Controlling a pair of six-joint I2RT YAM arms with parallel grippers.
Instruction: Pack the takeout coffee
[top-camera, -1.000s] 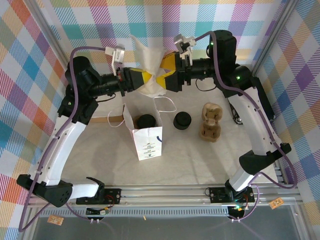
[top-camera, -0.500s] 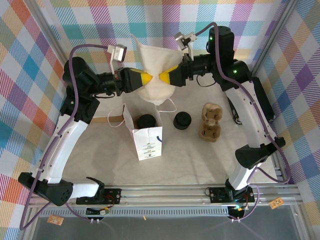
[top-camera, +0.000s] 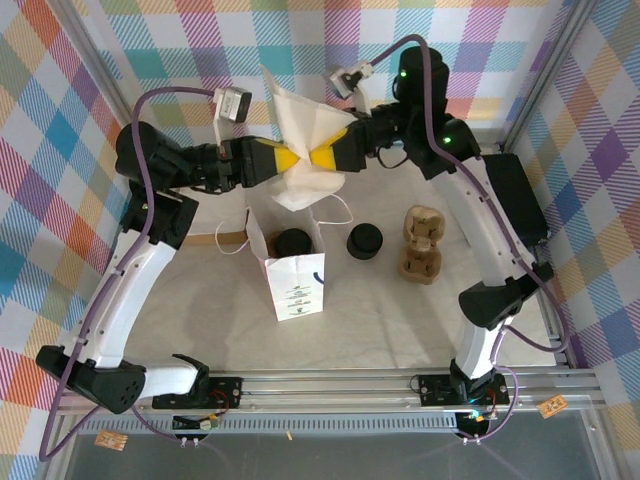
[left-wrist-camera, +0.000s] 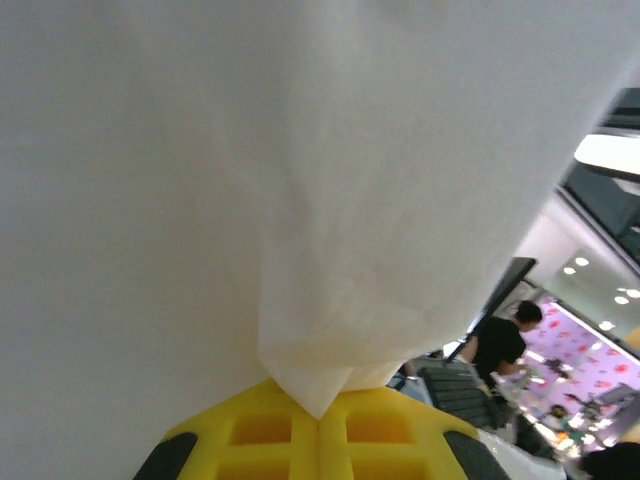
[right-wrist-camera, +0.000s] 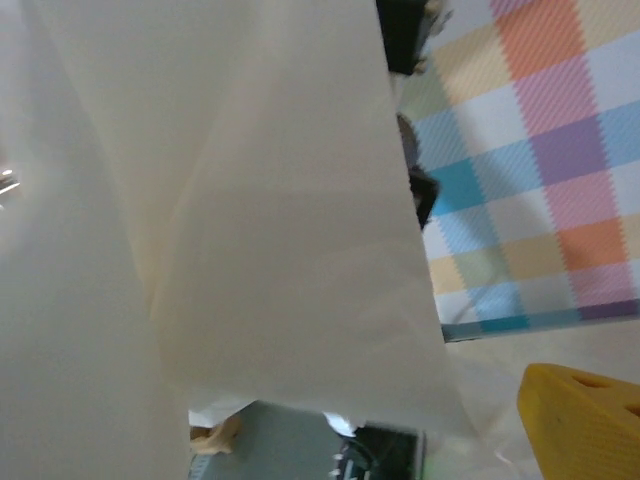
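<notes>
Turned broader than a second ago, the pale cream paper sheet (top-camera: 297, 120) hangs clamped in the left claw (top-camera: 304, 160), the right claw (top-camera: 328, 157) gaping beside it, while the black-lidded paper cup (top-camera: 293, 242) seems already packed in the white logo bag (top-camera: 298, 288) below both claws.

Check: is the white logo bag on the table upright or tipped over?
Upright and open. The logo bag stands on the table, mouth up, with a round black lid visible inside it.

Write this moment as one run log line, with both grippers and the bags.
left gripper: shut on upper white bag | right gripper: open at same bag | coffee cup: inside logo bag
</notes>
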